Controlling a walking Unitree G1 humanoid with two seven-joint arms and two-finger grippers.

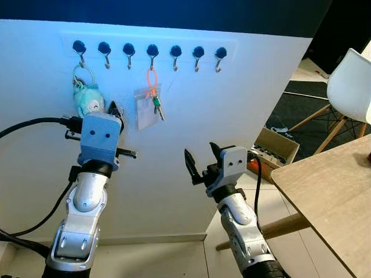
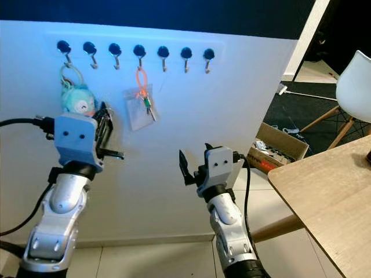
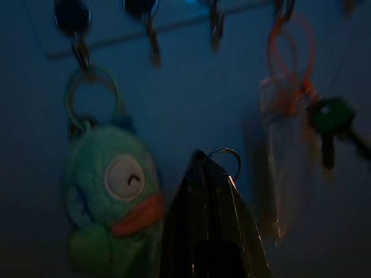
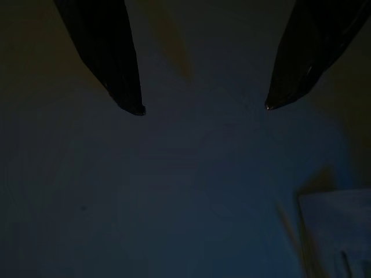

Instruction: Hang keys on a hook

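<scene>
I see a white wall (image 1: 174,174) across most of the frame, dark blue above it, with a row of seven dark-capped hooks (image 1: 152,52) along the upper part. At the right edge stand a white chair (image 1: 348,87), a pale wooden worktop (image 1: 330,185) and, on the tiled floor (image 1: 174,258), a cardboard box (image 1: 277,147). I can read no writing or brand.

On the first hook at the upper left hangs a teal plush keyring (image 1: 88,99) with a round eye and orange mouth. On the fourth hook hangs an orange loop (image 1: 151,81) carrying a clear pouch (image 1: 145,107) and a green-headed key (image 1: 156,104).

The left end effector (image 1: 114,110), just right of the plush and close to the wall, has its fingers pressed together on a thin metal key ring (image 3: 227,159) at their tip. The right end effector (image 1: 201,157), in the lower centre, has its fingers apart and grips nothing.
</scene>
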